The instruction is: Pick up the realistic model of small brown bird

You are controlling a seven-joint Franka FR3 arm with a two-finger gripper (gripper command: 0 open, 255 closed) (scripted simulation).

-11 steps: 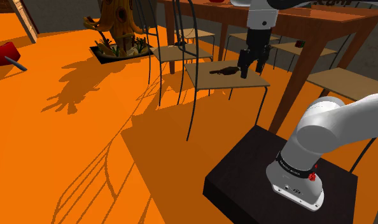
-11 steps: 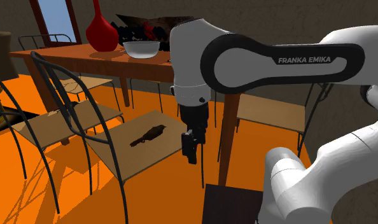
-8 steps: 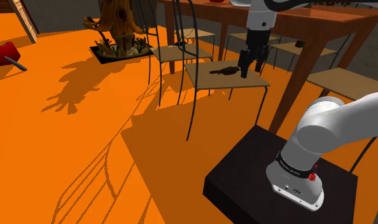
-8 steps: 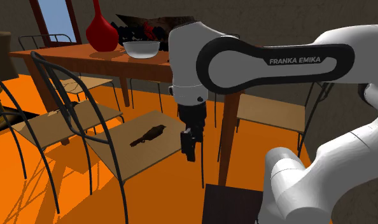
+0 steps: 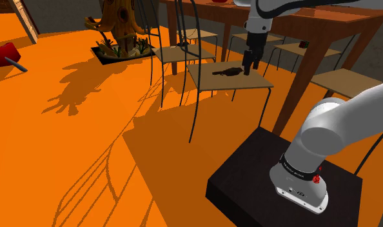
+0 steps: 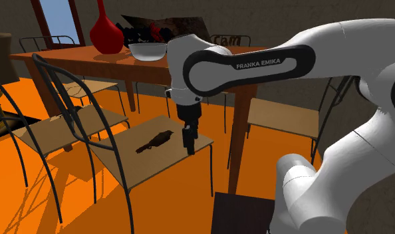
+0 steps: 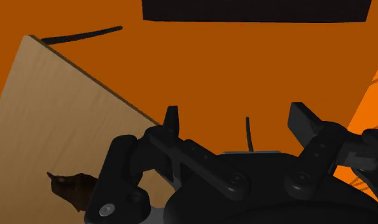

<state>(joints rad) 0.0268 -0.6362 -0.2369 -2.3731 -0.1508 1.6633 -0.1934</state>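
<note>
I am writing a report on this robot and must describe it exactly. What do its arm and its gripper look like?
The arm has rounded white shells and dark joints. One dark band carries the white lettering FRANKA EMIKA. Low on the arm, a black ring bears small white writing and a red mark. The gripper is all black, with two flat, blocky fingers.

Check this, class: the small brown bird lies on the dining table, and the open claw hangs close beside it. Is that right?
Not quite. In the second exterior view the bird lies on a chair seat, not on the table. The open claw does hang close beside it.
</note>
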